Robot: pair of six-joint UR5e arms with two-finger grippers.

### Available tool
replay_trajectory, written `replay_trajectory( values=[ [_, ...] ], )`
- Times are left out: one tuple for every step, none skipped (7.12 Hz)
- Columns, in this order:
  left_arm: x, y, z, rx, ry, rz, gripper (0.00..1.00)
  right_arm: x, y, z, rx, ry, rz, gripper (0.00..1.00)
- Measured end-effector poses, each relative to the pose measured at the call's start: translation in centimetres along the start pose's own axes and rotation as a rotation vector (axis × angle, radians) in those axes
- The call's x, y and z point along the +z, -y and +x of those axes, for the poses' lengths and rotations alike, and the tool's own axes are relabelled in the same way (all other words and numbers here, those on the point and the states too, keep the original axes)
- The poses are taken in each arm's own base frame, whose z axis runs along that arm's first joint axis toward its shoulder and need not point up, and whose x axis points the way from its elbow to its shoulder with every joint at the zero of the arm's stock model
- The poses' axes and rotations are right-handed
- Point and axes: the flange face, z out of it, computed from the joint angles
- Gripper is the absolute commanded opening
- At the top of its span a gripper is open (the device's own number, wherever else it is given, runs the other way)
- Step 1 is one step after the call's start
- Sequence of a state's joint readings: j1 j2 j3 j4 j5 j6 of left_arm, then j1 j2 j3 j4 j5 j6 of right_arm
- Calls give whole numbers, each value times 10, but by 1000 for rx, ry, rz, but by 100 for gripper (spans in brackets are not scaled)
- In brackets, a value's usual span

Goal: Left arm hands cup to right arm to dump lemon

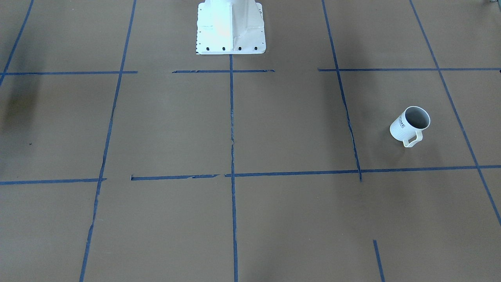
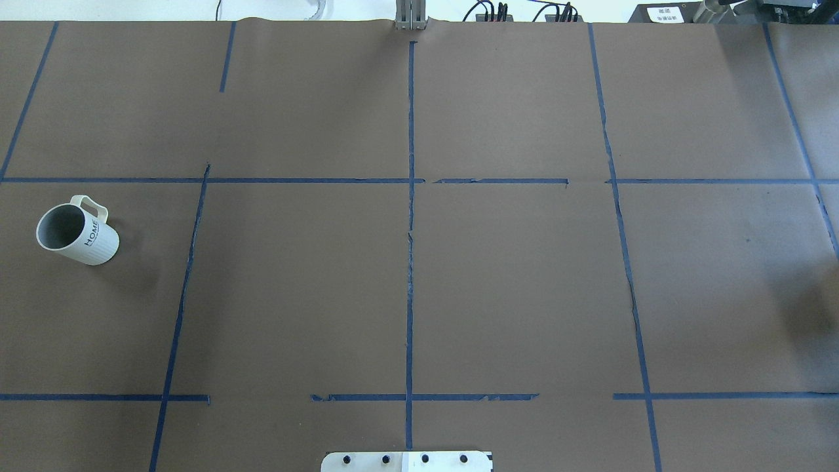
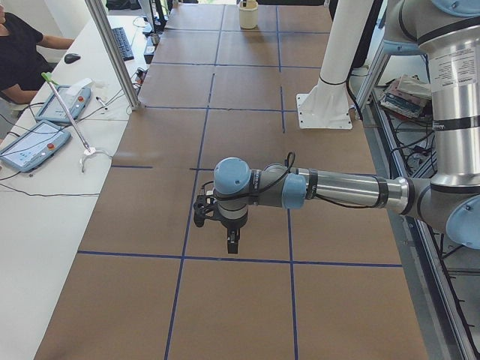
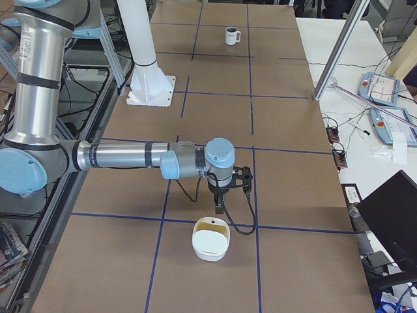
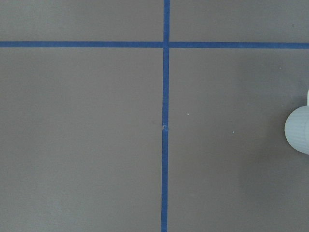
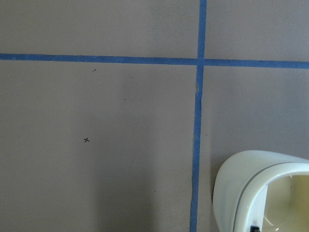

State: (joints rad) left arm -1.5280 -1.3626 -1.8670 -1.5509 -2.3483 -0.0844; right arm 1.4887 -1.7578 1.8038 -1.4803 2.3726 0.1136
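The white cup with "HOME" lettering stands upright on the brown table, handle toward the operators' side. It also shows at the left of the overhead view and far off in the exterior right view. Its grey inside shows no lemon; the lemon is out of view. The left gripper points down near the table's left end; I cannot tell if it is open or shut. The right gripper hangs just above a cream bowl; I cannot tell its state either. Neither arm shows in the overhead or front views.
The white robot base stands at the table's robot side. Blue tape lines grid the table. The cream bowl also fills the right wrist view's lower right corner. A side bench with tablets and an aluminium post borders the table.
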Motion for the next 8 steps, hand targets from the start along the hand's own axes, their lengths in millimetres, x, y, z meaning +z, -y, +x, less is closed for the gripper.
replay_trajectory(
  values=[
    [1,0,1,2,-1,-2,100,0,0,-1,0,8,-1,100],
    [2,1,3,4,-3,-6,100,0,0,-1,0,13,-2,100],
    [3,1,3,6,-3,-8,100,0,0,-1,-1,15,-2,100],
    [4,0,3,7,-2,-9,100,0,0,-2,-2,16,-1,100],
    [5,-1,3,6,-1,-11,100,0,0,-2,-3,16,-1,100],
    [5,-1,2,6,-3,-11,100,0,0,-2,-3,15,-1,100],
    [5,-1,3,10,-6,-7,100,0,0,-2,-3,13,-1,100],
    [4,-1,5,16,-9,-3,100,0,0,-1,-3,12,-1,100]
  ],
)
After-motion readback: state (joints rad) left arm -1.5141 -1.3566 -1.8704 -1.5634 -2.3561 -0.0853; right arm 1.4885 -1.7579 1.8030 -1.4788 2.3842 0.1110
